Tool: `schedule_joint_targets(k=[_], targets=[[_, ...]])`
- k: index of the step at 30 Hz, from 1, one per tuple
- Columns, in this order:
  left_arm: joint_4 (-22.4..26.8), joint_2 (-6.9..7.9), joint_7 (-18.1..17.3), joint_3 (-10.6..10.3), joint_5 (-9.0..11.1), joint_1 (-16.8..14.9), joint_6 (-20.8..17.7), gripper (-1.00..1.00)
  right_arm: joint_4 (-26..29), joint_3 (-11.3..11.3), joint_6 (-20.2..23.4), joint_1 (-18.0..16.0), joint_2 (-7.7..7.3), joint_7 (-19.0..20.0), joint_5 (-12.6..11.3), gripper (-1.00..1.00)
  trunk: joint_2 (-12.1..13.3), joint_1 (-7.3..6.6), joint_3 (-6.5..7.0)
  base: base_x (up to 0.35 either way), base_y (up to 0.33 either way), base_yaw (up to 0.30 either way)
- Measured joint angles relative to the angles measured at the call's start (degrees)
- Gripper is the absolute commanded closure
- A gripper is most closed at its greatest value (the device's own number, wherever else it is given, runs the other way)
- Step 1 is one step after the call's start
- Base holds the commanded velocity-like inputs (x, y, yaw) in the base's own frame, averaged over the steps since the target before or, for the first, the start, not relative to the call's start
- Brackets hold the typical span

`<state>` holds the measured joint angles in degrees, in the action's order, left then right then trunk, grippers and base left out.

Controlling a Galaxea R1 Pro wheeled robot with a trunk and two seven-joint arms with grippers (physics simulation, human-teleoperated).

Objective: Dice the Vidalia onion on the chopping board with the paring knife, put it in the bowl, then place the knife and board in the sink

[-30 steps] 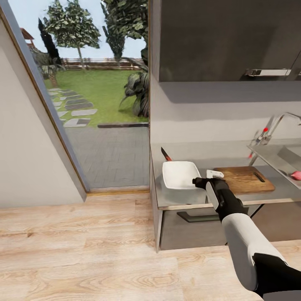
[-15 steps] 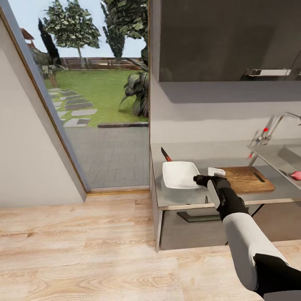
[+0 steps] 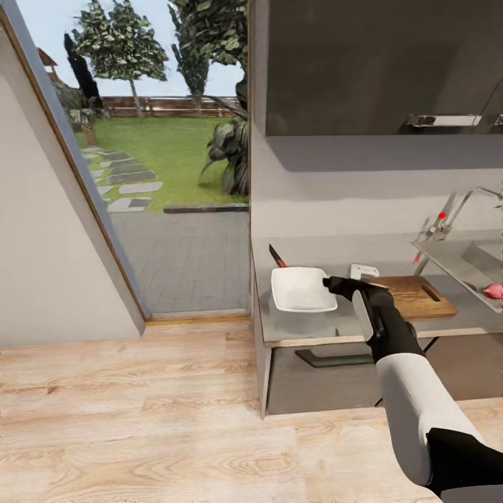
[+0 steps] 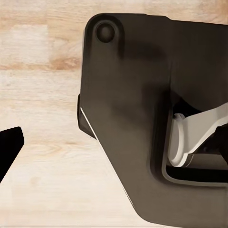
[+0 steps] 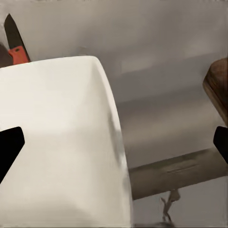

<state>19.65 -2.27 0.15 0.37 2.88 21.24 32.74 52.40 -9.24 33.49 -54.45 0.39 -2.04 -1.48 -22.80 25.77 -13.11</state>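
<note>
Now the right pincer [image 3: 347, 278] hovers wide open, empty, between the glossy white squarish bowl [image 3: 302, 289] and the grainy wooden chopping board [image 3: 413, 295] on the smooth grey table [image 3: 328, 325].

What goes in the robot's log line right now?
right gripper: open, over bowl edge | knife: behind bowl | onion: in sink | board: bare

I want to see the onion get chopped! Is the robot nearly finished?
Not nearly. The Vidalia onion is whole in the sink, so nothing's done. The right gripper hovers open between bowl and chopping board. The paring knife lies behind the bowl. Fetching, dicing, clearing remain.
</note>
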Motion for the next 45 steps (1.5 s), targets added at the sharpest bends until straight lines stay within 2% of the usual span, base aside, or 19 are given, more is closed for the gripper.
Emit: schedule_joint_targets(k=[8,20,33,38,41,45], targets=[[-0.60,0.00,-0.01,0.03,0.00,0.00,0.00,-1.00,1.54,0.07,0.45,0.00,0.01,2.72,0.02,-1.00,0.00,0.01,0.00,-0.312,0.000,0.000],[-0.67,-0.01,0.01,0.05,0.02,0.01,0.00,-1.00,2.61,0.06,0.51,0.60,0.01,3.22,0.08,-1.00,0.00,0.01,0.00,-0.331,0.000,0.000],[-0.65,0.00,0.01,0.05,-0.06,0.00,0.00,-1.00,16.08,0.05,0.58,8.60,0.01,3.37,0.05,-1.00,0.00,0.01,0.00,-0.332,0.000,0.000],[-0.60,0.00,-0.01,0.05,-0.08,0.00,0.00,-1.00,21.26,0.07,0.73,13.12,-0.01,7.45,0.20,-1.00,0.00,0.01,0.00,-0.332,0.000,0.000],[-0.57,0.00,0.03,0.05,-0.08,0.00,0.00,-1.00,23.27,0.08,0.80,15.55,0.00,8.81,0.25,-1.00,0.00,0.00,0.00,-0.288,0.000,0.000],[-0.38,0.02,0.03,0.05,-0.08,0.00,0.07,-1.00,24.24,0.07,0.55,20.78,-0.08,9.50,0.52,-1.00,-0.01,-0.01,-0.01,-0.107,0.000,0.000]])
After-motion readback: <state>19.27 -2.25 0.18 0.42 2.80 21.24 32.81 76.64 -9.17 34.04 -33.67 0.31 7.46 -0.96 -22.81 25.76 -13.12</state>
